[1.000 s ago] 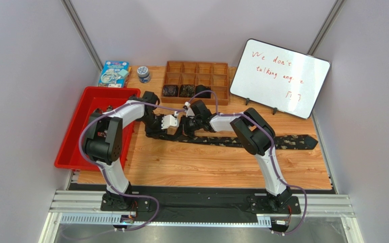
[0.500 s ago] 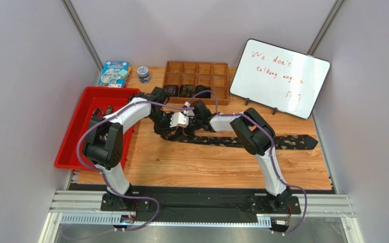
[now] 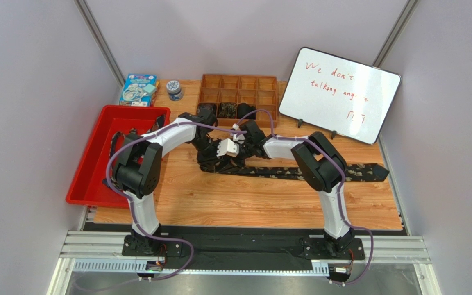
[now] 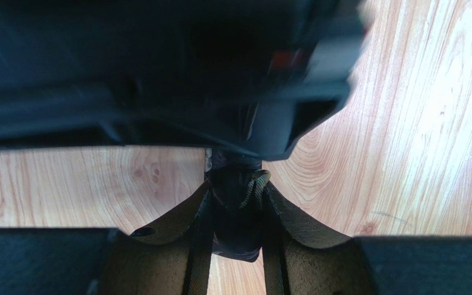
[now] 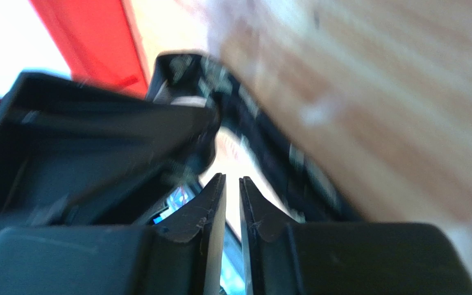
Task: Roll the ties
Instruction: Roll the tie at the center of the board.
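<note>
One tie [image 3: 318, 173], dark with pale speckles, lies flat across the wooden table, its wide end at the right [image 3: 368, 172]. Its left end is rolled into a small coil [image 4: 238, 215]. My left gripper [image 4: 237, 192] is shut on that coil, and in the top view the left gripper [image 3: 219, 157] sits over the tie's left end. My right gripper [image 5: 232, 179] is just to the right of it, jaws a narrow slit apart with nothing between them; the tie [image 5: 269, 153] runs past its tips. In the top view the right gripper [image 3: 240, 142] nearly touches the left one. Three rolled ties [image 3: 225, 110] sit in the organizer's compartments.
A wooden compartment organizer [image 3: 263, 83] stands at the back centre. A red tray [image 3: 91, 178] is at the left, a whiteboard [image 3: 340, 92] on a stand at the back right. A blue box [image 3: 138, 89] and a small jar [image 3: 174, 90] sit at the back left.
Both grippers have shifted right along the tie, taking its rolled left end with them. The left jaws have closed in on the coil, and the right jaws have parted slightly.
</note>
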Tool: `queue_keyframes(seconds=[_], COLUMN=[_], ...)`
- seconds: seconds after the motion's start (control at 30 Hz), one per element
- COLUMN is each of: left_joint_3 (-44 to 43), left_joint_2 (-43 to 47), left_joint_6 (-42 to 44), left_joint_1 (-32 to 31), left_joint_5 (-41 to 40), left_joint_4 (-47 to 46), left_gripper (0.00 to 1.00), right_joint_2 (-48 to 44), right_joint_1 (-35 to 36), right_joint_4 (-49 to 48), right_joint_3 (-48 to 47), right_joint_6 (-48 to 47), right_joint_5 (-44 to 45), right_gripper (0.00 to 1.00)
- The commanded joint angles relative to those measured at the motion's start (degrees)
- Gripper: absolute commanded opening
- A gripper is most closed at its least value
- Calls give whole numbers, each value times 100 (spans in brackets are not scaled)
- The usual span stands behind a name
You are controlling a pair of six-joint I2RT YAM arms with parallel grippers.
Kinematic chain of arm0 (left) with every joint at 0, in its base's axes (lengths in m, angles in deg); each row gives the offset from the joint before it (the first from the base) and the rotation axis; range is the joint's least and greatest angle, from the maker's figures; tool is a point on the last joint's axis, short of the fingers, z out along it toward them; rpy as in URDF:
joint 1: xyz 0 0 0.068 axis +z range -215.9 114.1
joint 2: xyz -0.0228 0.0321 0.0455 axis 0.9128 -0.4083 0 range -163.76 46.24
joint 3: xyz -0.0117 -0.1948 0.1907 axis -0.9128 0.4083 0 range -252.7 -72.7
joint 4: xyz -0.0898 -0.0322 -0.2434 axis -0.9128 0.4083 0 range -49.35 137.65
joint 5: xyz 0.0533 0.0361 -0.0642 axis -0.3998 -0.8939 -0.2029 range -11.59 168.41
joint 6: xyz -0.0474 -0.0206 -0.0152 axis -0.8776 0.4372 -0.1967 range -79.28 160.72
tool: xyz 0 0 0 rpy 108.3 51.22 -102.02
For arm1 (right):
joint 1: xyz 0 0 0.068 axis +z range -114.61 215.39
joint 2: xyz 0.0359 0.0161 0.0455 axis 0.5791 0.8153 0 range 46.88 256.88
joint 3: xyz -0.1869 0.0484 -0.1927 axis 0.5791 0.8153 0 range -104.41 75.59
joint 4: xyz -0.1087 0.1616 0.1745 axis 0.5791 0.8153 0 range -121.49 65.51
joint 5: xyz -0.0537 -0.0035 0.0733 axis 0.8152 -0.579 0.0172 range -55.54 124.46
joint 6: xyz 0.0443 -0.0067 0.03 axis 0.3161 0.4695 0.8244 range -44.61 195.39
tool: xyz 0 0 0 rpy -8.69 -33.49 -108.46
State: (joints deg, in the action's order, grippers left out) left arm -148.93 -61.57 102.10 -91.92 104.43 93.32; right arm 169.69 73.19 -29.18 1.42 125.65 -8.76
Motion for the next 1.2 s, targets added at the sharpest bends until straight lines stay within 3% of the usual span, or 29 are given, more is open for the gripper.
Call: queue_keyframes(seconds=[0.0,0.17,0.3,0.53,0.7,0.97,1.17], left_joint_3=[-59,-77,-77,-85,-147,-156,-164], left_joint_2=[-21,5,6,-38,-82,-170,-197], left_joint_6=[-30,-56,-57,-92,-135,-136,-188], left_joint_1=[1,0,1,1,1,1,0], left_joint_5=[237,333,386,404,448,465,527], left_joint_4=[-98,-107,-116,-116,-125,-98,-107], left_gripper=[37,37,38,38,38,38,38], right_joint_2=[-660,-652,-503,-371,-258,15,121], right_joint_1=[-176,-238,-238,-186,-106,-54,-54], right_joint_4=[174,25,-572,-1627,-1725,-2067,-2120], right_joint_3=[175,157,289,570,518,500,553], right_joint_6=[-104,-166,333,985,1038,1293,1416], right_joint_5=[-248,-143,-55,-64,-28,51,103], right_gripper=[24,28,39,43,45,41,24])
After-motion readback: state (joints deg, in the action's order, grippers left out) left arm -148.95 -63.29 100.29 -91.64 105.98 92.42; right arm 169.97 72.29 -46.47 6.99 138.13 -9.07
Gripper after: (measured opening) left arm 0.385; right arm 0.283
